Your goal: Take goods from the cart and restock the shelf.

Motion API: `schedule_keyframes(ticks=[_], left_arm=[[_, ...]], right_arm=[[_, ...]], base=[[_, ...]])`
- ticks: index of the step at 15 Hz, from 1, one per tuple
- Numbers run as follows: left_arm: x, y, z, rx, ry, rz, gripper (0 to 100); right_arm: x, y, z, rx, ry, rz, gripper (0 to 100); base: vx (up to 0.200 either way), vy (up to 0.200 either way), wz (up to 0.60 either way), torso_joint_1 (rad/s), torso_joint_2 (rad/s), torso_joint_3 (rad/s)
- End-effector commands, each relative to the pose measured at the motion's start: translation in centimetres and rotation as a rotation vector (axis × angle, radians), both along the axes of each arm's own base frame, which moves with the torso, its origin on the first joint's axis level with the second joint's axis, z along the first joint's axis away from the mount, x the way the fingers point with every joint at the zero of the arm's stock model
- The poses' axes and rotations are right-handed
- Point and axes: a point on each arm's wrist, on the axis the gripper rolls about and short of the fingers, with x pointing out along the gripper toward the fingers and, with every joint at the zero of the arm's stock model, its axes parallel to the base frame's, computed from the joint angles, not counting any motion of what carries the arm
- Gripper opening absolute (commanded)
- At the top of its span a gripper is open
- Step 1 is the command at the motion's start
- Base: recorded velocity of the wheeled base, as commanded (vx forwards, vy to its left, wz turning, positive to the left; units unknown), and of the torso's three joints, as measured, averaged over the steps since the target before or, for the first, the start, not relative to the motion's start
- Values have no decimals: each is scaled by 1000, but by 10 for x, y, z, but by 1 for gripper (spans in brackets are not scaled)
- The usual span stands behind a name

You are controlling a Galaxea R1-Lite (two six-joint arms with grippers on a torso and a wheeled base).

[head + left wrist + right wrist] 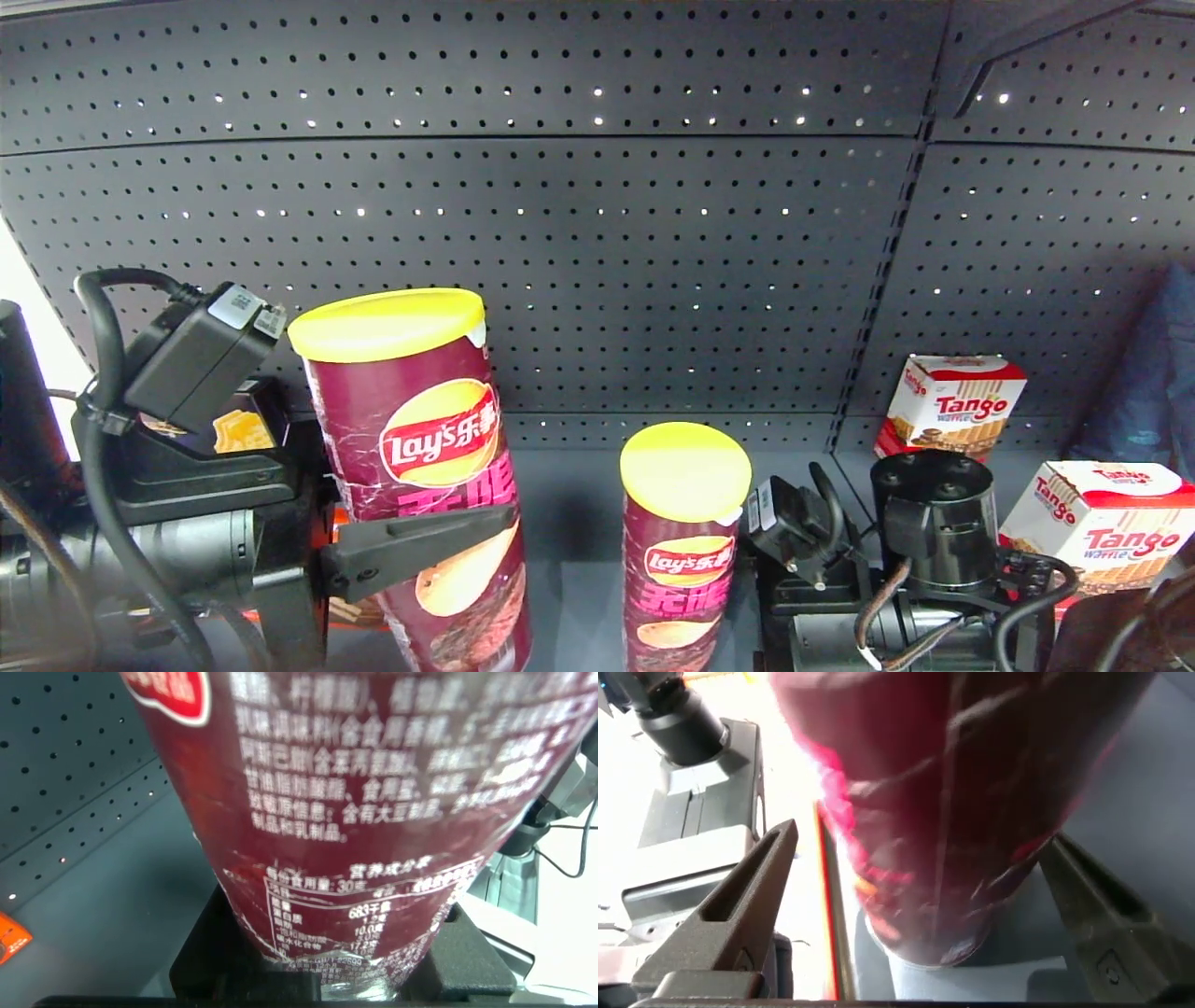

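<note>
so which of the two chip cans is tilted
The left maroon cardboard chip can with the yellow lid, clamped in the left gripper, leans; the other can stands upright between the right gripper's open jaws.

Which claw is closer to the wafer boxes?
Right. The right claw straddles the shorter chip can, next to the wafer boxes; the left claw grips the taller can, farther left.
</note>
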Motion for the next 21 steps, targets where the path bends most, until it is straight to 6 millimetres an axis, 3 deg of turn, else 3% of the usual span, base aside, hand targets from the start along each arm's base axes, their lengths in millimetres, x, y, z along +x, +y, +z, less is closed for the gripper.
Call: schedule_keyframes(ticks=[1, 7, 16, 21], left_arm=[[0, 0, 0, 0, 1, 0, 0], [-1, 0, -2, 3, 6, -2, 0], [-5, 2, -7, 8, 17, -2, 0], [-6, 3, -8, 10, 21, 0, 0]], right_arm=[[-5, -4, 3, 5, -5, -2, 100], [-20, -18, 4, -3, 4, -1, 100], [-18, -24, 4, -6, 1, -26, 100], [-16, -40, 24, 39, -69, -99, 100]], base=[[0, 0, 0, 0, 0, 0], [0, 0, 0, 0, 0, 0], [0, 0, 0, 0, 0, 0], [0, 0, 0, 0, 0, 0]])
